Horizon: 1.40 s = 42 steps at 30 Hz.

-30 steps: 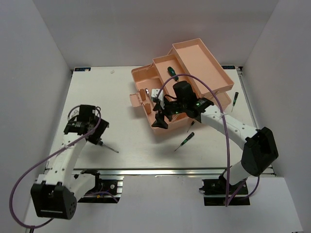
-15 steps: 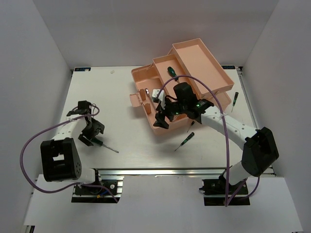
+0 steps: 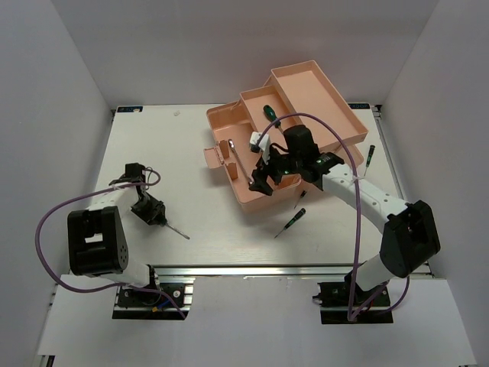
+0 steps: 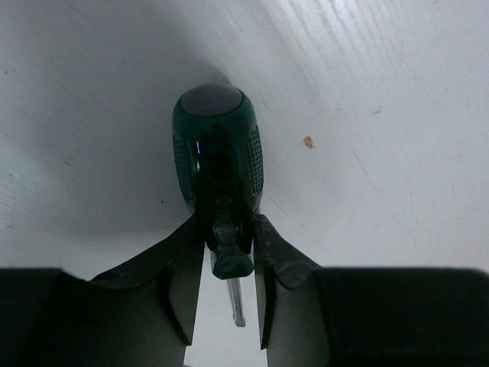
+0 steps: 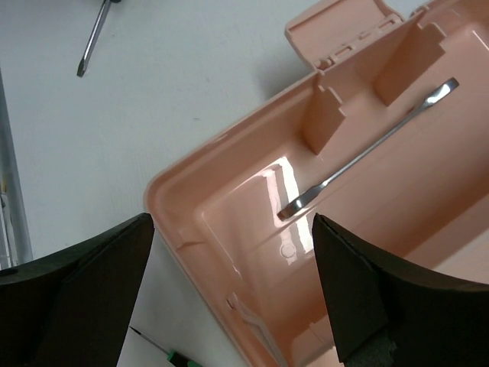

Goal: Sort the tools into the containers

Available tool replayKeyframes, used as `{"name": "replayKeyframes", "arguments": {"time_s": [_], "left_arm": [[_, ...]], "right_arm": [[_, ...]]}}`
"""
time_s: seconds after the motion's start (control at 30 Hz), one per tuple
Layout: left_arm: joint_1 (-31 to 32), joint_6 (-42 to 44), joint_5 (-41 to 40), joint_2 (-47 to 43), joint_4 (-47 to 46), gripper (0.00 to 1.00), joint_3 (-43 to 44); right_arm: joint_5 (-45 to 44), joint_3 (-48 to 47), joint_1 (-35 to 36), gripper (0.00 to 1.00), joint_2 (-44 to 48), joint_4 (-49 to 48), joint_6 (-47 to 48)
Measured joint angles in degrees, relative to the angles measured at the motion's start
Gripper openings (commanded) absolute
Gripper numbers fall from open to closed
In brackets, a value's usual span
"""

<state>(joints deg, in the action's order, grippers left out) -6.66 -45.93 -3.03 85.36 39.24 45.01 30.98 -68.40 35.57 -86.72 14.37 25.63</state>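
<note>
1. Green-handled screwdriver (image 4: 218,164): my left gripper (image 4: 229,260) is clamped on its neck, with the handle jutting ahead of the fingers.
2. My right gripper (image 5: 233,222) gapes wide; the silver wrench (image 5: 367,145) lies just ahead of it, inside the pink toolbox (image 5: 221,191).

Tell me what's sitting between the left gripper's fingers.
A dark green-handled screwdriver: the left gripper pinches its neck just below the handle, over the white table. The left wrist view shows it.

My left arm (image 3: 105,200), right arm (image 3: 361,193): white links, black joint housings, black bases. Purple cable (image 3: 43,238) loops along each. My fingers (image 4: 180,277): matte black, wedge-shaped.
</note>
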Motion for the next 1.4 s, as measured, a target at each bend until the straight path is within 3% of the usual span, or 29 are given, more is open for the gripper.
{"name": "replayKeyframes", "arguments": {"time_s": [0.13,0.17,0.23,0.5,0.53,0.57,0.6,0.63,0.8,0.83,0.87,0.9,0.93,0.97,1.1,1.2,1.27,1.3,1.37,1.4], "left_arm": [[-0.04,0.07,1.33,-0.63,-1.51,0.25,-0.74],[-0.04,-0.04,1.55,-0.70,-1.92,0.14,-0.85],[-0.04,-0.02,2.01,-0.68,-2.45,0.02,-0.87],[0.39,0.09,4.85,-2.10,0.22,0.00,3.37],[0.83,0.13,5.25,-3.02,1.29,0.00,5.49],[1.46,0.17,5.66,-4.04,1.70,0.00,7.52],[2.36,0.26,6.16,-5.38,1.73,0.00,9.86],[3.48,0.24,6.71,-6.88,1.79,0.00,12.26],[12.94,-1.11,11.30,-13.79,-1.92,0.00,19.91],[15.04,-1.92,12.79,-14.53,-3.34,0.00,20.85],[17.05,-2.82,14.32,-14.91,-5.14,0.00,21.62],[19.02,-3.89,15.58,-14.58,-7.39,0.00,22.56],[20.90,-4.81,16.46,-13.68,-9.53,0.00,23.61],[22.95,-5.84,17.22,-11.91,-11.80,0.00,25.53],[29.22,-7.67,19.43,2.84,-19.50,0.00,39.21],[32.59,-7.72,20.02,18.23,-22.64,0.00,54.66],[33.94,-7.45,20.00,27.12,-22.75,0.05,63.45],[34.47,-7.30,19.96,30.75,-22.23,0.21,67.01],[35.39,-7.04,19.65,37.13,-20.48,0.34,72.63],[35.71,-7.02,19.45,39.63,-19.37,0.50,74.60]], "right_arm": [[0.02,-0.04,-1.66,0.89,0.00,-0.28,-0.42],[0.02,-0.07,-2.05,0.89,0.00,-0.42,-0.57],[0.04,-0.07,-2.67,0.89,0.00,-0.46,-0.83],[1.75,-2.54,-6.54,0.89,0.55,-1.11,-5.86],[2.75,-2.86,-7.93,0.85,1.07,-1.90,-7.52],[4.70,-3.13,-10.16,0.48,2.03,-3.19,-9.99],[5.49,-3.19,-11.10,0.20,2.49,-3.87,-10.73],[7.74,-3.26,-13.46,0.00,3.28,-5.73,-12.96],[15.37,-5.88,-22.95,0.00,4.63,-13.55,-24.55],[16.52,-6.45,-24.35,0.04,4.63,-14.47,-26.08],[17.62,-6.93,-25.46,0.33,4.63,-15.02,-27.23],[18.60,-7.26,-26.47,0.51,4.63,-15.41,-28.41],[19.96,-7.28,-27.32,0.62,4.63,-15.63,-28.94],[22.16,-7.26,-28.39,0.68,4.63,-15.72,-28.79],[33.81,-6.05,-32.11,0.68,4.94,-15.52,-25.59],[41.03,-5.11,-34.07,0.71,6.34,-7.34,-15.04],[42.82,-5.11,-34.14,0.74,7.67,1.99,-1.57],[42.95,-5.33,-33.70,0.74,8.39,7.76,6.27],[41.05,-5.75,-32.11,0.74,9.38,18.71,21.05],[39.47,-5.86,-30.80,0.75,9.62,23.82,28.02]]}}
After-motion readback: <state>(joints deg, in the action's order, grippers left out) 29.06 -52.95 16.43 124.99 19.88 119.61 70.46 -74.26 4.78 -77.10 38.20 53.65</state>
